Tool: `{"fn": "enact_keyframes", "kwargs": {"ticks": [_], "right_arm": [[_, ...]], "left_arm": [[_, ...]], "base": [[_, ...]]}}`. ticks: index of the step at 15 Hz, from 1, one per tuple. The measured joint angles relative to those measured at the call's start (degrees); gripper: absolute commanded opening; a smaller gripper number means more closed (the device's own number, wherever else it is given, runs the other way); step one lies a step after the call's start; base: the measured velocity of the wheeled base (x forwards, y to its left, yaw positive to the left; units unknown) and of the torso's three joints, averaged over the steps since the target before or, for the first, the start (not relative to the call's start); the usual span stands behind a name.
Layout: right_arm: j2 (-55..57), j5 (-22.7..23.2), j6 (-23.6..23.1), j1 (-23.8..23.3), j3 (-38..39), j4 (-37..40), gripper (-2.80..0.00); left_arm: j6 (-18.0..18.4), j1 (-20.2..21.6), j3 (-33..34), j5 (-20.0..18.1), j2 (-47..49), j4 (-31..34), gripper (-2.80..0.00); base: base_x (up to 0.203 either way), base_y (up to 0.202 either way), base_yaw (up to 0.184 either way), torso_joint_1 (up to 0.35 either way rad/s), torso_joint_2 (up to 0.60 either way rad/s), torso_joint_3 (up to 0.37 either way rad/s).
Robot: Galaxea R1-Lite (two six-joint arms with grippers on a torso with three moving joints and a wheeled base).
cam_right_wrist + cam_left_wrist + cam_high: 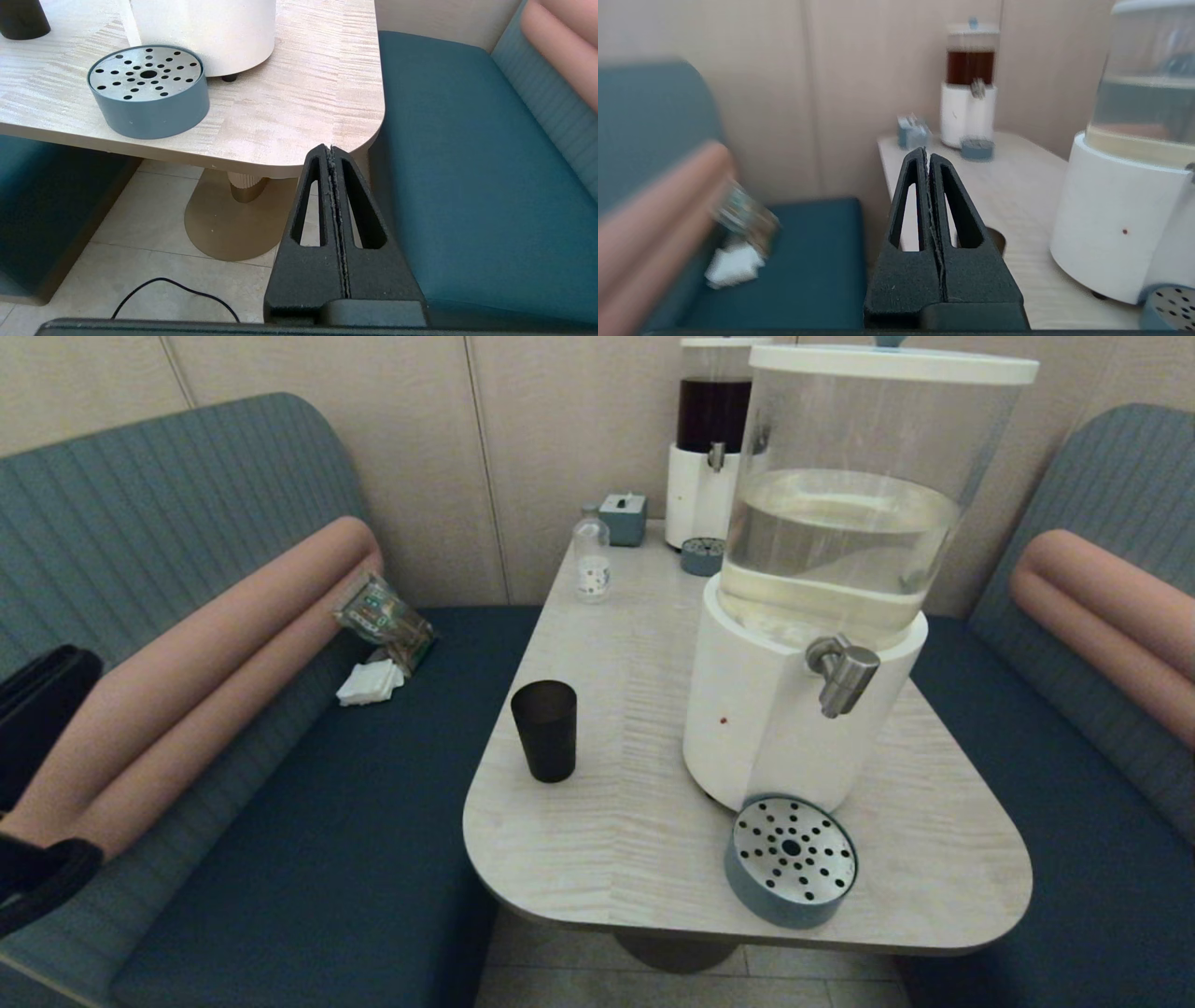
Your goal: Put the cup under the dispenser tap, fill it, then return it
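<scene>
Cup (544, 730) upright on table (635, 840), untouched.

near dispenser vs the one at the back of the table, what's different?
Contents: the near dispenser holds clear liquid, tank partly full; the far dispenser holds dark red-brown liquid.
Position: the near dispenser stands towards the table's front edge; the far dispenser stands by the wall.
Tap: the near dispenser tap is a thick steel spout; the far one's tap looks small.
Shared: white base, clear tank, white lid, and a round blue-grey drip tray in front of each.
</scene>
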Motion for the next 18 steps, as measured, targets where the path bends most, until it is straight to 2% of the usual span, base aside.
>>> {"fn": "enact_keyframes", "kwargs": {"ticks": [2,5,7,8,12,15,18], "right_arm": [[0.0,0.0,0.0,0.0,0.0,0.0,-2.8],[0.0,0.0,0.0,0.0,0.0,0.0,-2.8],[0.0,0.0,0.0,0.0,0.0,0.0,-2.8],[0.0,0.0,0.0,0.0,0.0,0.0,-2.8],[0.0,0.0,0.0,0.0,0.0,0.0,-2.8],[0.0,0.0,0.0,0.0,0.0,0.0,-2.8],[0.0,0.0,0.0,0.0,0.0,0.0,-2.8]], "left_arm": [[1.7,0.8,-1.8,0.0,-10.2,9.8,-2.8],[4.2,2.0,-8.7,0.2,-25.6,31.3,-2.8],[5.6,4.8,-12.6,0.8,-33.1,43.7,-2.8],[6.8,6.4,-13.3,1.1,-35.9,47.4,-2.8],[9.8,7.8,-9.6,1.2,-43.2,49.3,-2.8],[13.7,7.9,-6.6,-1.1,-49.3,54.0,-2.8],[14.1,7.9,0.2,-2.5,-52.0,53.0,-2.8]], "base": [[0.0,0.0,0.0,0.0,0.0,0.0],[0.0,0.0,0.0,0.0,0.0,0.0],[0.0,0.0,0.0,0.0,0.0,0.0],[0.0,0.0,0.0,0.0,0.0,0.0],[0.0,0.0,0.0,0.0,0.0,0.0],[0.0,0.0,0.0,0.0,0.0,0.0],[0.0,0.0,0.0,0.0,0.0,0.0]]}}
